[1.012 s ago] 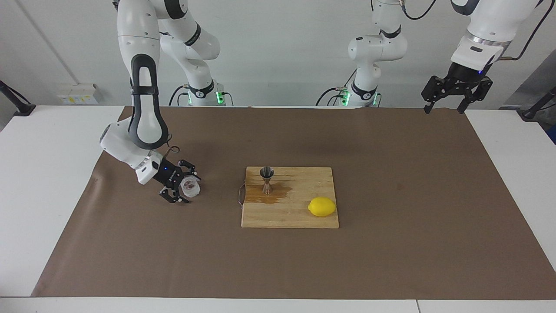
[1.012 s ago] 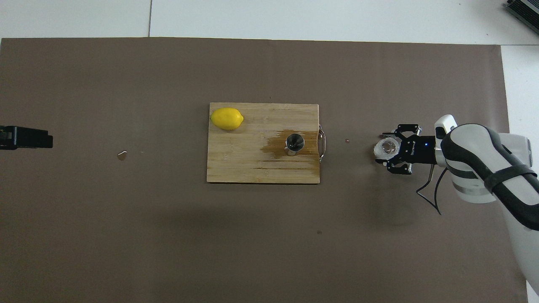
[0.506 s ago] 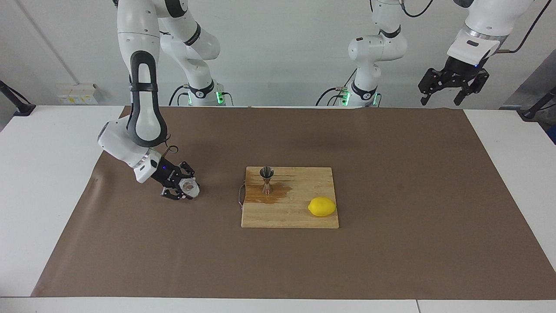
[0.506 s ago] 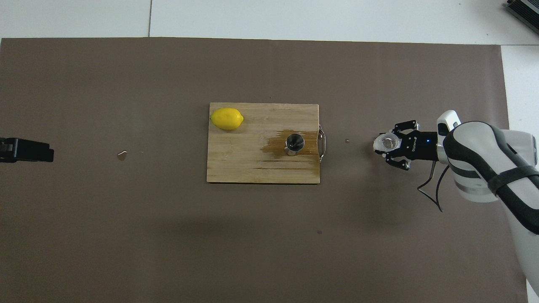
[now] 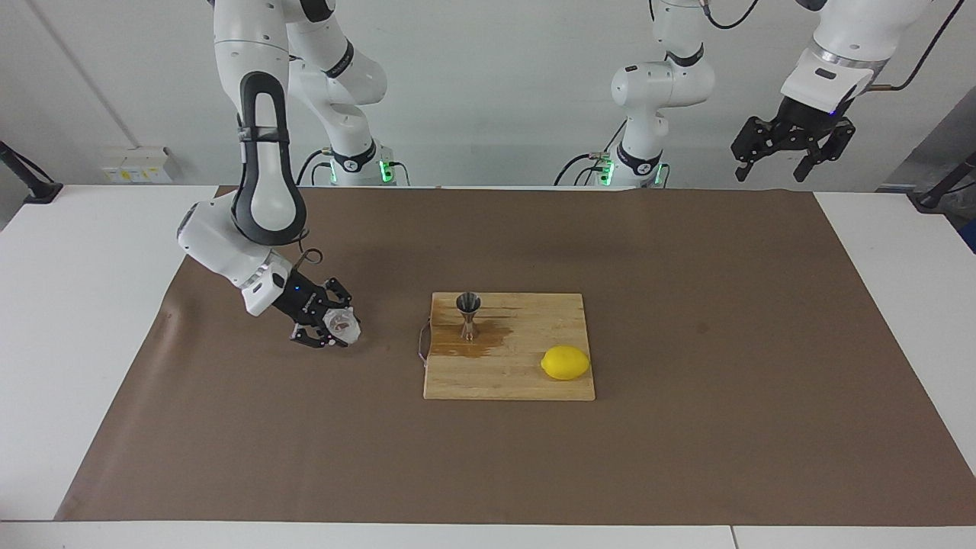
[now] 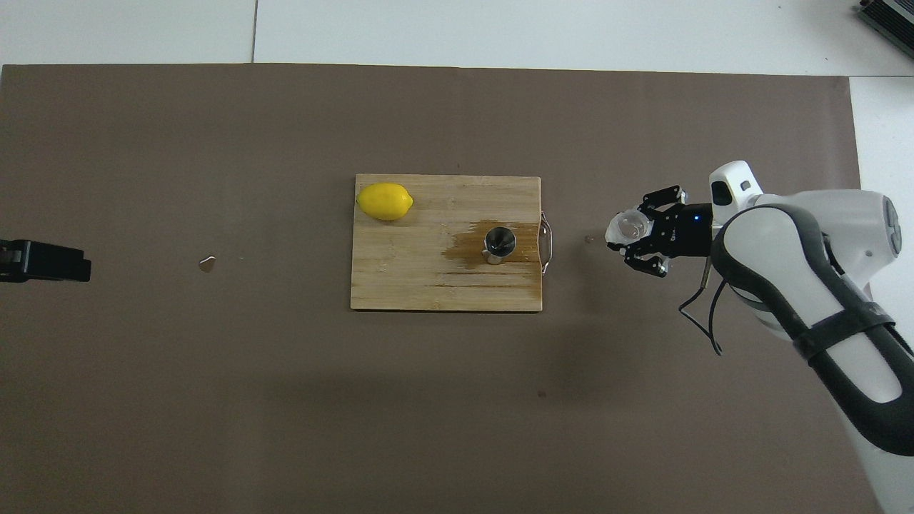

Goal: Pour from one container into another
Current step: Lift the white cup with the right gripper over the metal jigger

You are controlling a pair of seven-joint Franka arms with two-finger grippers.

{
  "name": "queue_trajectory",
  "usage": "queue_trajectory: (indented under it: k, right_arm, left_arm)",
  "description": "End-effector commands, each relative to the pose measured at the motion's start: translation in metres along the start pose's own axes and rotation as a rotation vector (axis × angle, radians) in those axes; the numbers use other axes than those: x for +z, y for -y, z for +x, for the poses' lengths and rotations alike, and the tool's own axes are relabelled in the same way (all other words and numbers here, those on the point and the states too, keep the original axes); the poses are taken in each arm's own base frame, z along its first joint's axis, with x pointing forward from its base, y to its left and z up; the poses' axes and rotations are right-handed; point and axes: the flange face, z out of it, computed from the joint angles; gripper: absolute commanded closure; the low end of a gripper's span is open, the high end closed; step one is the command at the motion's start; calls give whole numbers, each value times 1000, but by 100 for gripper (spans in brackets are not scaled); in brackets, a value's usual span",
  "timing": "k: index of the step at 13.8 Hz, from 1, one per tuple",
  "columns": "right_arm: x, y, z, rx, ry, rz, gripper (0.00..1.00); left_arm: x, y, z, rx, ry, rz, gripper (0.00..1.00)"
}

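Observation:
The squat clear glass cup is held in my right gripper, which is shut on it. The cup hangs low over the brown paper, roughly upright, between the right arm's end of the table and the cutting board. In the overhead view the cup and right gripper are beside the board's handle. The steel jigger stands upright on the wooden cutting board, in a wet stain. It also shows in the overhead view. My left gripper waits open and empty, raised over the left arm's end of the table.
A yellow lemon lies on the board's corner farthest from the robots, toward the left arm's end. A wet patch spreads around the jigger. Small drops mark the brown paper. The left gripper's tip shows in the overhead view.
My right gripper has carried the cup toward the cutting board and turned it a little. My left gripper has pulled back slightly.

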Motion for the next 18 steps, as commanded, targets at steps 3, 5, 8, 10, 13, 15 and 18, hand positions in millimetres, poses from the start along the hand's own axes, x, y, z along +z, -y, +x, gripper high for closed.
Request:
queue_trajectory:
  k: [3, 5, 8, 10, 13, 15, 18]
  right_arm:
    - [0, 27, 83, 3, 122, -16, 70]
    - [6, 41, 110, 11, 155, -24, 70]
    - [16, 56, 138, 14, 194, -38, 70]
    - [23, 67, 152, 11, 219, -47, 70]
    - [30, 78, 166, -29, 274, -70, 70]
    - [39, 91, 177, -77, 305, -72, 70]
    - [39, 93, 176, -121, 348, -90, 70]
  left_arm:
    - [-4, 3, -8, -5, 6, 6, 0]
    - [-4, 3, -8, -5, 6, 7, 0]
    - [-3, 3, -8, -6, 7, 6, 0]
    - [-4, 3, -8, -6, 6, 7, 0]
    - [-3, 3, -8, -6, 7, 6, 0]
    - [-4, 3, -8, -6, 6, 7, 0]
    - [-3, 3, -8, -6, 7, 6, 0]
